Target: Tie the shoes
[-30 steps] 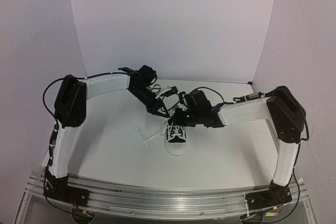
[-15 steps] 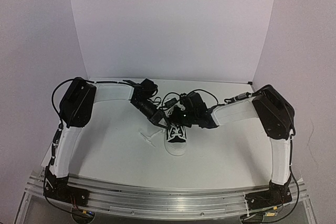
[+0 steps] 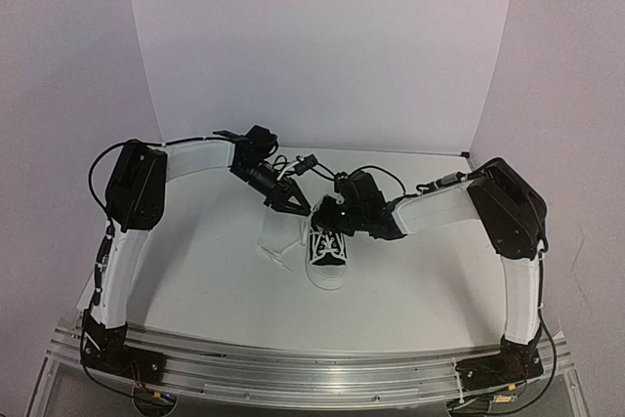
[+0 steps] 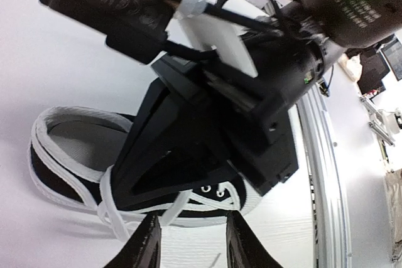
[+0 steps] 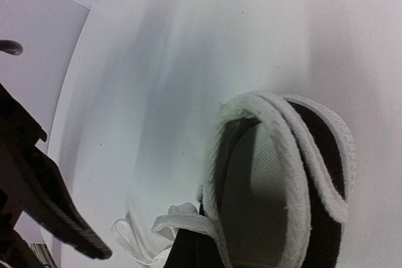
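Parted slightly, the jaws of the left gripper point(image 3: 296, 205) hold nothing, just behind and to the left of the sneaker's point(image 3: 328, 259) heel. The right gripper point(image 3: 330, 222) has its jaws pressed together low over the shoe's collar; whether a lace lies between them cannot be told. The white table point(image 3: 215, 280) is plain and matte, enclosed by a pale backdrop point(image 3: 322, 46) behind and at both sides, with a metal rail point(image 3: 312, 363) along the near edge. The sneaker stands upright on its sole near the table's middle. Its long axis runs front to back, with the white toe cap toward the arm bases and the open heel toward the back wall. A loose lace point(image 3: 276, 253) trails on the table to its left.
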`<state>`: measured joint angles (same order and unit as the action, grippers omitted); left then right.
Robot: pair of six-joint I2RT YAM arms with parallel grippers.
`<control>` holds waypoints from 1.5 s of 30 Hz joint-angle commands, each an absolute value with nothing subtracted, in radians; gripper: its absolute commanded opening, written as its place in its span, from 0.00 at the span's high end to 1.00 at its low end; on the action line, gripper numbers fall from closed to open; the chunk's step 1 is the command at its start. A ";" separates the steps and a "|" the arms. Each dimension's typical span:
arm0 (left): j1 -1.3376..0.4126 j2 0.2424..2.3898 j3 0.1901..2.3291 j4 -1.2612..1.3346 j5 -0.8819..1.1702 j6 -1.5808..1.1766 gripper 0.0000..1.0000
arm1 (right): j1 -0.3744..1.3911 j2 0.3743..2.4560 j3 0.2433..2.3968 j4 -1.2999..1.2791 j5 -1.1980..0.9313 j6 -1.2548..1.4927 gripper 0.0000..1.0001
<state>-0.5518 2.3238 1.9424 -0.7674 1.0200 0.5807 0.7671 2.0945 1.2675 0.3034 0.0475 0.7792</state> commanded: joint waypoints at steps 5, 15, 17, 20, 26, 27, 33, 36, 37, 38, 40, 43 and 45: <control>-0.461 2.369 1.914 -0.439 0.884 0.478 0.67 | 0.755 2.105 1.229 0.267 0.078 0.802 1.00; -0.566 2.246 1.862 -1.030 0.898 1.154 0.67 | 0.755 2.115 1.247 0.261 0.070 0.803 1.00; -0.599 2.236 1.811 -1.073 0.807 1.224 0.65 | 0.755 2.117 1.252 0.257 0.068 0.799 1.00; -0.609 2.226 1.779 -1.070 0.734 1.249 0.63 | 0.755 2.115 1.247 0.254 0.069 0.798 1.00; -0.666 2.162 1.717 -0.998 0.523 1.333 0.55 | 0.755 2.118 1.244 0.251 0.069 0.796 1.00; -0.669 2.153 1.719 -0.991 0.523 1.333 0.54 | 0.755 2.119 1.246 0.250 0.070 0.794 1.00; -0.551 2.170 1.902 -1.005 0.781 1.231 0.61 | 0.755 2.126 1.253 0.247 0.066 0.793 1.00; -0.486 2.213 1.956 -0.916 0.848 1.137 0.67 | 0.755 2.130 1.256 0.248 0.061 0.794 1.00; -0.479 2.232 1.966 -0.898 0.852 1.117 0.68 | 0.754 2.130 1.257 0.248 0.060 0.794 1.00; -0.471 2.249 1.970 -0.871 0.858 1.092 0.70 | 0.754 2.128 1.258 0.248 0.059 0.792 1.00; -0.466 2.269 1.948 -0.774 0.865 1.033 0.69 | 0.755 2.127 1.258 0.248 0.060 0.789 1.00; -0.473 2.285 1.870 -0.556 0.867 0.916 0.67 | 0.755 2.129 1.264 0.249 0.056 0.785 1.00; -0.489 2.321 1.884 -0.483 0.851 0.870 0.67 | 0.755 2.133 1.269 0.249 0.048 0.785 1.00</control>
